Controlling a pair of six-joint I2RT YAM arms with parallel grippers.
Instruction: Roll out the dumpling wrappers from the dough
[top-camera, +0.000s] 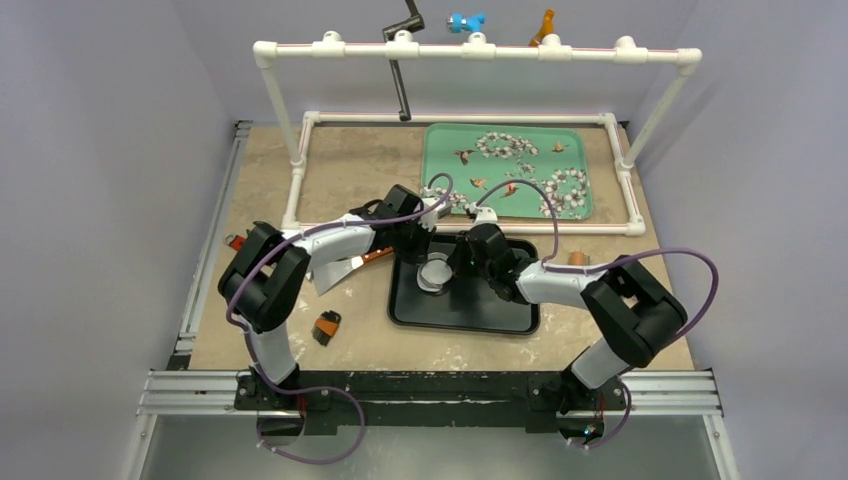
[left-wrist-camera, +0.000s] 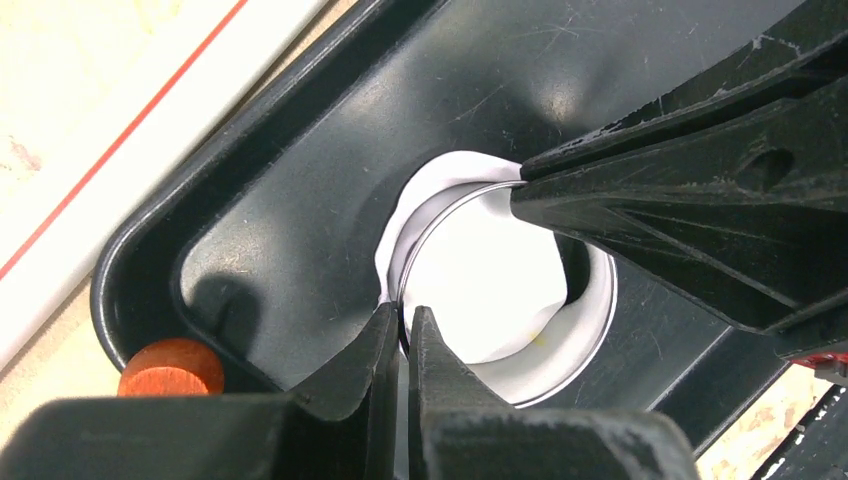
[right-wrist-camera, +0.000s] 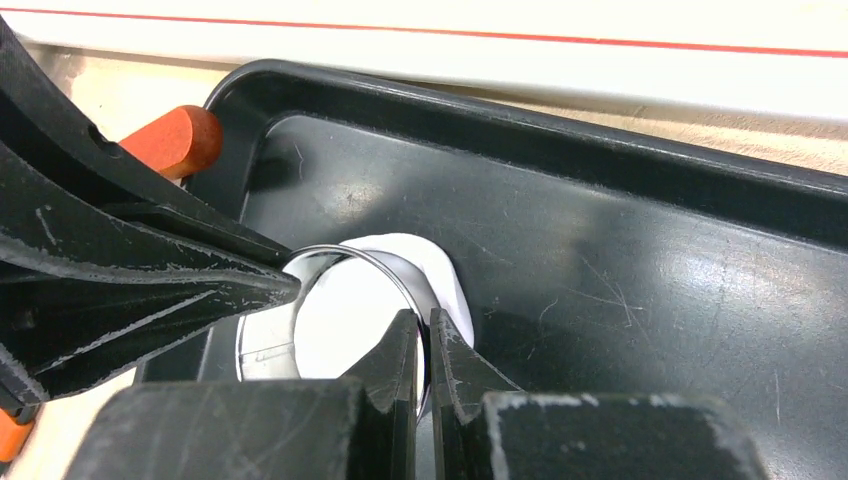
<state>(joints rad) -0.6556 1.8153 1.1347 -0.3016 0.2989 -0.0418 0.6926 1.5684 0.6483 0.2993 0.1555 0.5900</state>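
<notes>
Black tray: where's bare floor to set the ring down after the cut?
Bare: the tray floor from the ring to the right wall, and the strip along the near wall. Crowded: the far left part, where both jaws clamp the ring over the dough, an orange handle just outside the corner.

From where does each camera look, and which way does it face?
Top external: above and behind the bases, facing down onto the table; left arm and right arm show.
Left wrist: on the left arm, facing the metal ring cutter on the dough; left gripper pinches its rim.
Right wrist: facing the cutter from the opposite side; right gripper pinches its rim.
Shared: both wrist views show cutter and black tray.
</notes>
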